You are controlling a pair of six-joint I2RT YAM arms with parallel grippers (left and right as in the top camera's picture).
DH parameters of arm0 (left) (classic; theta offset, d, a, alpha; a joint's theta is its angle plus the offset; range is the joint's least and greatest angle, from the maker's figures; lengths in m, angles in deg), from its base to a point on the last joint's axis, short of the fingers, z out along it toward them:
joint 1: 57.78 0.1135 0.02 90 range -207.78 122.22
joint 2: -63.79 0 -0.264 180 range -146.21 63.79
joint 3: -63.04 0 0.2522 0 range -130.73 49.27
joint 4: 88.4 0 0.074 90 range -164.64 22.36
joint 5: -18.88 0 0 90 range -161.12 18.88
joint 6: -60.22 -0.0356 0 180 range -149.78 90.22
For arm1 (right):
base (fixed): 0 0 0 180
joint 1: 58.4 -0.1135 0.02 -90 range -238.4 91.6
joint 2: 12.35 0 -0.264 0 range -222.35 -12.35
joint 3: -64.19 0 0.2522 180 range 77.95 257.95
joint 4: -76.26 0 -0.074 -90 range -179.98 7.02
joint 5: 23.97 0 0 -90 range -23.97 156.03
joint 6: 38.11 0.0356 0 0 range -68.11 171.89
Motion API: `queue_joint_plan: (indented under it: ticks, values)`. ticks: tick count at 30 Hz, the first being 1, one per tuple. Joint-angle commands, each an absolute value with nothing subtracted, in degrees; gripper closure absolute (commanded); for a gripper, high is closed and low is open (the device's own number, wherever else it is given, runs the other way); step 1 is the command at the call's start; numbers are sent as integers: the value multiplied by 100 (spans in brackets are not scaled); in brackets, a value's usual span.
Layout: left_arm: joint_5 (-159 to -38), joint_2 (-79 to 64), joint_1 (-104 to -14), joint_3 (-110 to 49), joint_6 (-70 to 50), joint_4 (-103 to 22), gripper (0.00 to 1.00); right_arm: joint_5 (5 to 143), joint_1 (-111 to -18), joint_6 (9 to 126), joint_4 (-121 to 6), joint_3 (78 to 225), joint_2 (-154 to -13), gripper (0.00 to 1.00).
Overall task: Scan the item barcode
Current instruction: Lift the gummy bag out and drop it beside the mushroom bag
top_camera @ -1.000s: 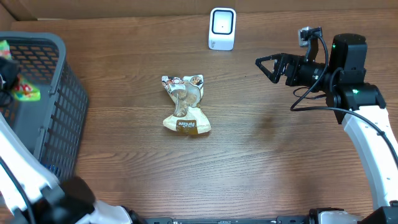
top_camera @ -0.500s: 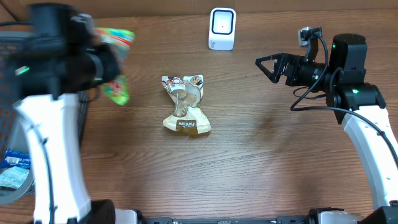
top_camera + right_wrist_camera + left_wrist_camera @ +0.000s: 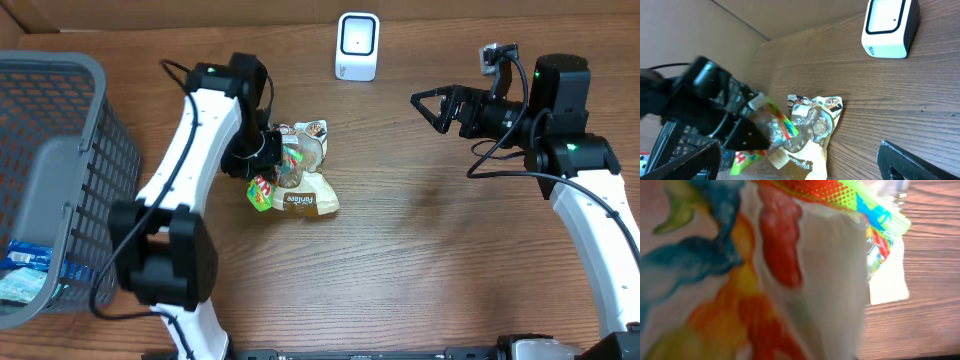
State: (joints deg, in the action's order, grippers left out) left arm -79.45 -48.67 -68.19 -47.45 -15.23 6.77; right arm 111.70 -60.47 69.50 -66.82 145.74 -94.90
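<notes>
A colourful snack packet (image 3: 262,190) hangs from my left gripper (image 3: 262,162), which is shut on its upper part. It sits low over the table, touching the left edge of a brown clear-window snack bag (image 3: 302,178) lying flat mid-table. That packet (image 3: 765,270) fills the left wrist view and hides the fingers. The right wrist view shows the packet (image 3: 782,125) at the left gripper's tip beside the brown bag (image 3: 812,127). A white scanner (image 3: 357,45) stands at the back edge. My right gripper (image 3: 425,108) hovers open, right of the scanner, with nothing in it.
A grey mesh basket (image 3: 60,70) fills the left side, with a few packets (image 3: 20,270) at its bottom. A cardboard wall runs along the back behind the scanner (image 3: 888,27). Bare wood table lies between the brown bag and the right arm.
My left arm has swung out of the basket and across to the right, bringing the colourful packet down beside the brown bag. The right arm has not moved.
</notes>
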Motion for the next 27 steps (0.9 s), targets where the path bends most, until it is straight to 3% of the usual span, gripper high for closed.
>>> queue_joint_plan:
  ticks: [1, 2, 5, 17, 20, 27]
  values:
    - [-7930, -4918, -6789, -4734, -1606, 765, 70, 11214, -6060, 6948, -6735, 14703, -9420, 0]
    - [-7904, -4889, -6791, -4743, -1606, 786, 55, 11212, -6060, 6948, -6735, 14703, -9420, 0]
    - [-7806, -4852, -6791, -4907, -1608, 977, 47, 11210, -6060, 6948, -6737, 14703, -9420, 0]
    - [-7268, -3927, -6568, -6999, -1361, 1536, 45, 11195, -6060, 6945, -6728, 14703, -9420, 0]
    - [-6671, -3429, -6111, -7335, -915, 1536, 42, 11188, -6060, 6943, -6704, 14703, -9420, 0]
    - [-6494, -2791, -4494, -7335, -371, 1910, 39, 11151, -6060, 6943, -6689, 14703, -9420, 0]
